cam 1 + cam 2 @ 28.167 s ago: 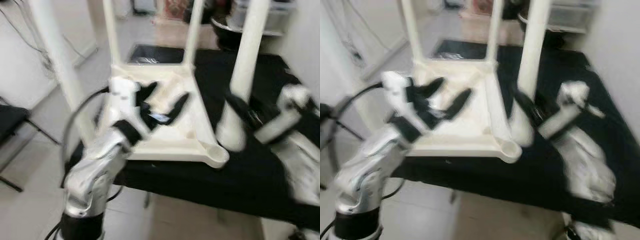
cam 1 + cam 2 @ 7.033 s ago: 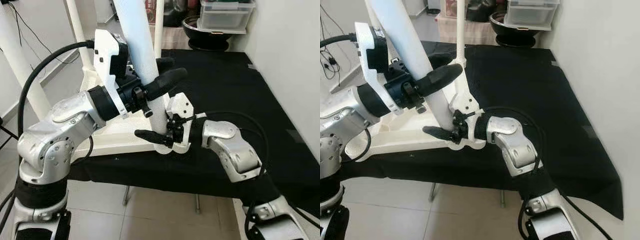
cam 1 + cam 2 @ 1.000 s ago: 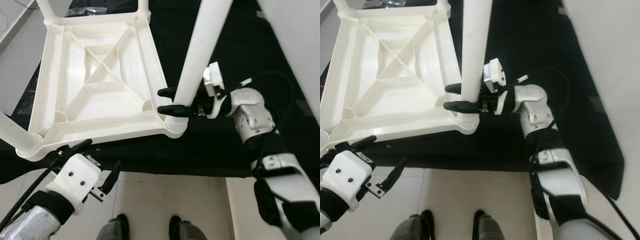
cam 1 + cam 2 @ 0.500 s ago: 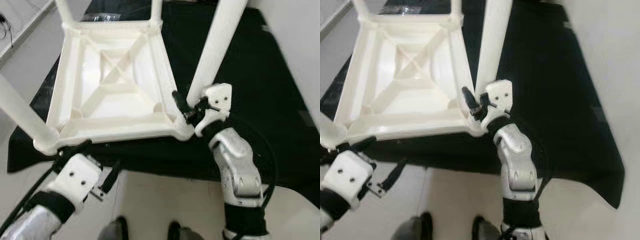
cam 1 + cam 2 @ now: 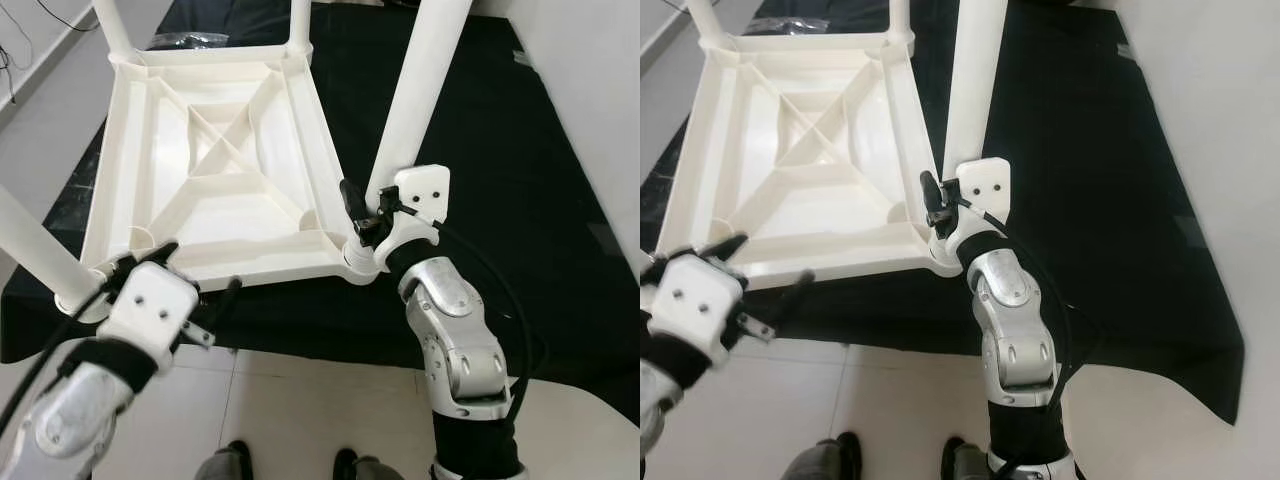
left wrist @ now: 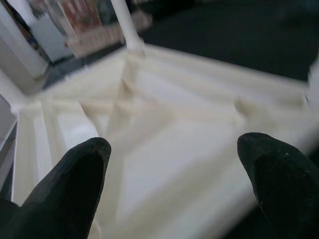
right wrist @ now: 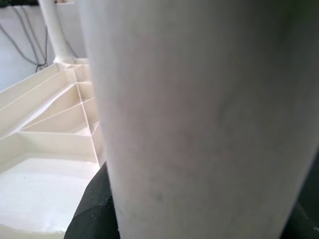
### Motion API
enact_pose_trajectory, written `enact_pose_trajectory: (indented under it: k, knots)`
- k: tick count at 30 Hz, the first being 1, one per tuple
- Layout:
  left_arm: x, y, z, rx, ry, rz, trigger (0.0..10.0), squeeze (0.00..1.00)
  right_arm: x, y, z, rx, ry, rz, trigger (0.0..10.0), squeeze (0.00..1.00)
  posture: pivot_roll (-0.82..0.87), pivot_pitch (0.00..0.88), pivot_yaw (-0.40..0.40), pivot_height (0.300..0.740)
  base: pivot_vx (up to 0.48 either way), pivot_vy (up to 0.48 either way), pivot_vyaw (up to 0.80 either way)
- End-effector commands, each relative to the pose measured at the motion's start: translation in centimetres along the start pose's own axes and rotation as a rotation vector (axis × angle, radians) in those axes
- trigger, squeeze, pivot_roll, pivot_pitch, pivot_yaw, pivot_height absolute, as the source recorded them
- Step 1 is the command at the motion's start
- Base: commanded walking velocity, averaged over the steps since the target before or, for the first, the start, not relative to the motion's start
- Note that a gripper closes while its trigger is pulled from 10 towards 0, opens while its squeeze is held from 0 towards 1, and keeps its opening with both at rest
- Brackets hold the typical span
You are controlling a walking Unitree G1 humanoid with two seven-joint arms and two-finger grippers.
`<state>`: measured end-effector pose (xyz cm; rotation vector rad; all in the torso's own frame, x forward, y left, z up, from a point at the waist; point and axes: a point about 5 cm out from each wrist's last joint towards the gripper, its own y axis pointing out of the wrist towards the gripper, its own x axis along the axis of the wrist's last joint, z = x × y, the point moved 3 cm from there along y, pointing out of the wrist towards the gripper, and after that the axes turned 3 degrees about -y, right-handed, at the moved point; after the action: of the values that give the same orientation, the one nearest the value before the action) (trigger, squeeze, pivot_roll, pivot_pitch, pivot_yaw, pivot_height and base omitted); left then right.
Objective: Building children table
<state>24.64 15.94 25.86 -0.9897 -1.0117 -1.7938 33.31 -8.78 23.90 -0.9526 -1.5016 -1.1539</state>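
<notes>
Table: top [image 5: 215, 180] lies upside down on the black surface [image 5: 500, 150], near its front edge.
Progress: four legs stand in the corners; the near-right leg [image 5: 415, 95] seems the last being seated.
Right gripper [image 5: 360, 215]: jaws clamped on that leg's base.
Left gripper [image 5: 195, 295]: jaws spread, empty, just off the near rim.
Room: open floor [image 5: 300, 410] in front; wall [image 5: 590, 80] close on the right.

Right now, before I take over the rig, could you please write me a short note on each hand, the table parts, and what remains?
Right hand: closed around the base of the near-right white plastic table leg, right at its corner socket.
Left hand: open, hovering at the near-left corner, holding nothing.
Upside-down cream plastic tabletop lies on the black-covered workbench.
Done: all four legs stand in their sockets.
Left: confirm the gripped leg is fully seated, release, turn the table upright.
</notes>
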Motion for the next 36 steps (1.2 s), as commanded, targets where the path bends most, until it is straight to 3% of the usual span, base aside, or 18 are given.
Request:
enact_pose_trajectory:
  k: [1, 5, 6, 9, 12, 16, 19, 26, 36]
  knots:
    - [0.5, 0.8, 0.4, -0.012, -0.041, -0.025, 10.0, 0.00, -2.7, -0.7, -0.1, -0.037, 0.072, 0.091, 10.0, 0.00, 0.04, 0.204, -0.048, 0.740, 0.000, 0.000, 0.00]
    - [2.2, 2.3, 1.1, -0.021, -0.064, -0.095, 10.0, 0.00, -2.3, -1.0, 0.3, -0.006, 0.096, 0.048, 10.0, 0.00, 0.03, 0.197, -0.034, 0.740, 0.000, 0.000, 0.00]
    - [3.9, 4.0, 1.6, -0.053, -0.136, -0.171, 10.0, 0.00, -2.2, -1.5, 1.0, 0.045, 0.108, 0.020, 10.0, 0.00, 0.04, 0.189, -0.019, 0.740, 0.000, 0.000, 0.00]
    - [5.3, 5.1, 1.5, -0.112, -0.227, -0.228, 10.0, 0.00, -2.4, -1.9, 1.5, 0.089, 0.082, 0.014, 10.0, 0.00, 0.03, 0.185, -0.011, 0.740, 0.000, 0.000, 0.00]
    - [6.4, 5.9, 0.9, -0.203, -0.286, -0.260, 10.0, 0.00, -2.8, -2.2, 2.0, 0.117, 0.072, 0.029, 10.0, 0.00, 0.04, 0.180, -0.004, 0.740, 0.000, 0.000, 0.00]
    - [8.2, 7.3, -1.6, -0.433, -0.315, -0.305, 10.0, 0.00, -2.9, -2.1, 3.5, 0.184, 0.050, 0.033, 10.0, 0.00, 0.03, 0.168, 0.011, 0.740, 0.000, 0.000, 0.00]
    - [8.2, 7.3, -1.6, -0.433, -0.315, -0.305, 10.0, 0.00, -2.9, -2.1, 3.5, 0.184, 0.050, 0.033, 10.0, 0.00, 0.03, 0.168, 0.011, 0.740, 0.000, 0.000, 0.00]
    - [9.6, 9.1, -4.2, -0.619, -0.401, -0.315, 10.0, 0.00, -2.7, -1.9, 5.1, 0.277, -0.002, 0.007, 10.0, 0.00, 0.03, 0.165, 0.016, 0.740, 0.000, 0.000, 0.00]
    - [10.2, 10.2, -5.1, -0.740, -0.429, -0.279, 10.0, 0.00, -2.1, -1.9, 6.1, 0.347, -0.034, -0.026, 10.0, 0.00, 0.03, 0.167, 0.013, 0.740, 0.000, 0.000, 0.00]
